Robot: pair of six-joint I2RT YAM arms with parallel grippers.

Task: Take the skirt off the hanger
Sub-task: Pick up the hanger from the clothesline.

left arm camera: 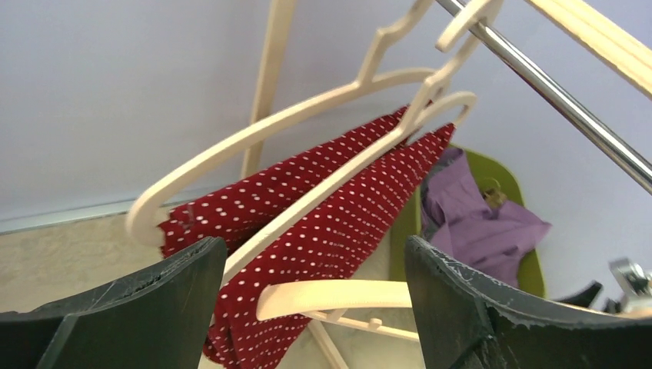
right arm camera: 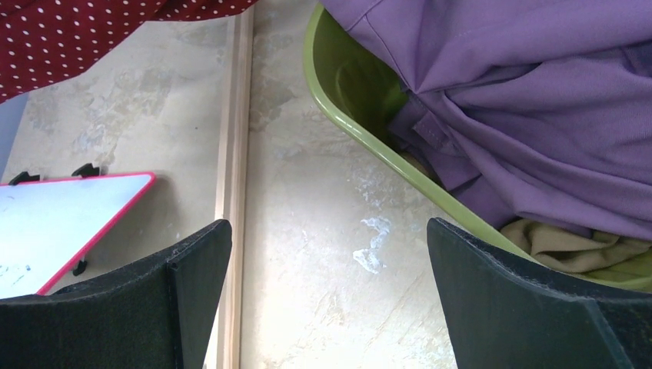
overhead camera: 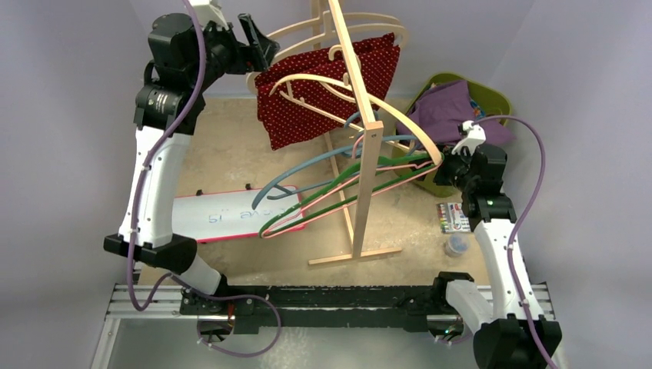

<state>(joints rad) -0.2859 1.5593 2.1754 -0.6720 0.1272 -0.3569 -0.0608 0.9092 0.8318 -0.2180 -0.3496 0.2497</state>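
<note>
The red polka-dot skirt (left arm camera: pixel 338 231) hangs draped on a cream wooden hanger (left arm camera: pixel 323 194) hooked over the rail (left arm camera: pixel 553 92), so I judge it must slide off sideways. My left hand (overhead camera: pixel 261 44) is released, raised just short of the skirt's edge. My right hand (right arm camera: pixel 327 231), also released, waits low by the green basket (right arm camera: pixel 361 131).

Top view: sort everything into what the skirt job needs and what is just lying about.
Job: red dotted skirt, its wooden hanger, left end effector.
Lying about: green basket, purple garment, whiteboard, marker box, empty hangers.
</note>
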